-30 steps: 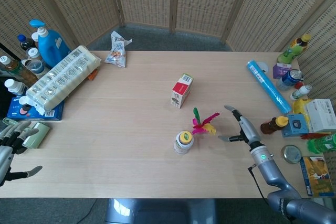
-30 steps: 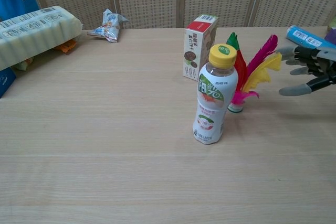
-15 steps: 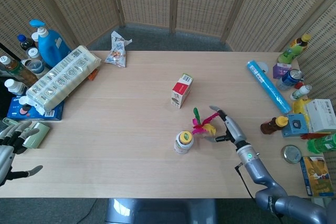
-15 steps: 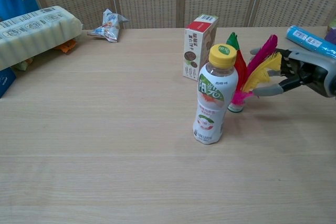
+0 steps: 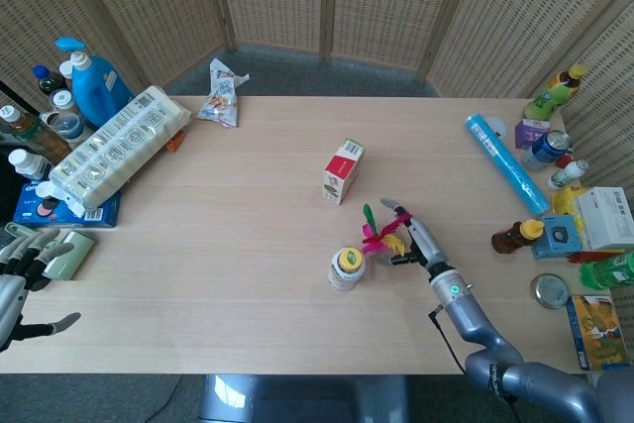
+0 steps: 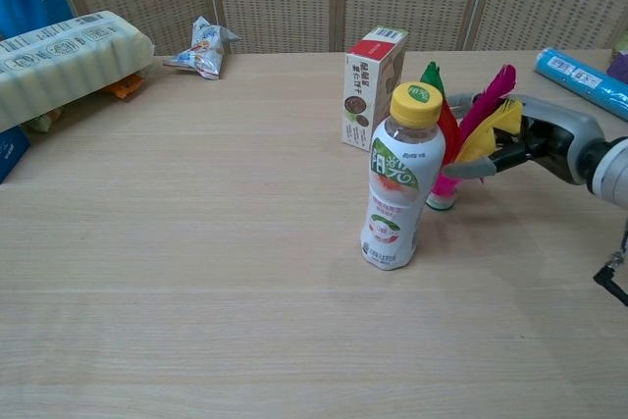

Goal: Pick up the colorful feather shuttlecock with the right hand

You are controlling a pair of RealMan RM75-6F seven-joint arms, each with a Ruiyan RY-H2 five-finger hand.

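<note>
The colourful feather shuttlecock stands upright on its base near the table's middle, with green, red, pink and yellow feathers. My right hand has reached it from the right. Its fingers are spread to either side of the feathers, one behind them and the thumb in front, low down. The hand has not closed on the feathers. My left hand hangs off the table's left edge with fingers apart and holds nothing.
A yellow-capped drink bottle stands just left of the shuttlecock. A red and white box stands behind it. A blue tube and several bottles sit at the right; a wrapped pack lies far left.
My right hand has moved left across the table to the shuttlecock, and its fingers now bracket the feathers. The shuttlecock and my left hand have not moved.
</note>
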